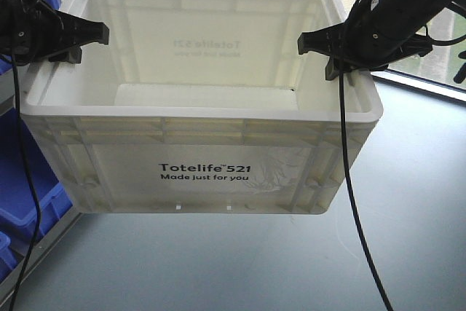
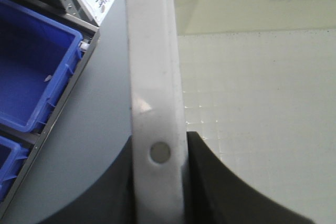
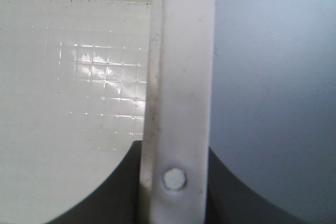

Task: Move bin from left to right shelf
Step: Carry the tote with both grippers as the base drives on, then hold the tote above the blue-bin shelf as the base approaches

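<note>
The bin (image 1: 204, 169), a large white tote printed "Totelife 521 Made just for you", hangs in the air above the grey floor, held by both arms. My left gripper (image 1: 76, 41) is shut on the bin's left rim (image 2: 155, 103), one black finger on each side of the wall. On the opposite side my right gripper (image 1: 328, 52) is shut on the right rim (image 3: 181, 103) the same way. The bin is empty inside. The right shelf is out of view.
Blue plastic bins (image 1: 29, 180) sit on a grey rack at the left, also in the left wrist view as a blue bin (image 2: 31, 77). Grey floor (image 1: 408, 216) spreads below and to the right. A black cable (image 1: 353, 202) hangs from the right arm in front of the bin.
</note>
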You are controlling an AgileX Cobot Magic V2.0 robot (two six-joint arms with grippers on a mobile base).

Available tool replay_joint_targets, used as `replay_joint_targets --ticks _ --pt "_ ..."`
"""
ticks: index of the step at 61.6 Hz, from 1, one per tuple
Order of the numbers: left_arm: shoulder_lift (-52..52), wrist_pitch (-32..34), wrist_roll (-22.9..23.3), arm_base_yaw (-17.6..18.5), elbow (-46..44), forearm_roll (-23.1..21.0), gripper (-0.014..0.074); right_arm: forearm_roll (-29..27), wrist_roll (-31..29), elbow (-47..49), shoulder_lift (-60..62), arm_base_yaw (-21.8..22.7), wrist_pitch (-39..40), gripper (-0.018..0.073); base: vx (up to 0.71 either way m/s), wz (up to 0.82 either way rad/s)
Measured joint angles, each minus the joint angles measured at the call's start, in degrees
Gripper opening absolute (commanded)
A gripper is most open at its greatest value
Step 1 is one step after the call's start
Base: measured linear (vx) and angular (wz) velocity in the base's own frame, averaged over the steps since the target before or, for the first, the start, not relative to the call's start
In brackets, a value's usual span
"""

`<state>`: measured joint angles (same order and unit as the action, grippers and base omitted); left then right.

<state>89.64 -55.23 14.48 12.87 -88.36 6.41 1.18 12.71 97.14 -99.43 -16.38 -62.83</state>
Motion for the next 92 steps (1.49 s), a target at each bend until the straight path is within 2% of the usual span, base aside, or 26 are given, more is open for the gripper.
replay_joint_targets --ticks 92 --pt "0.0 0.4 0.0 0.0 0.0 -0.2 -0.0006 0.0 0.2 0.0 0.1 0.0 -1.2 0.0022 0.13 0.5"
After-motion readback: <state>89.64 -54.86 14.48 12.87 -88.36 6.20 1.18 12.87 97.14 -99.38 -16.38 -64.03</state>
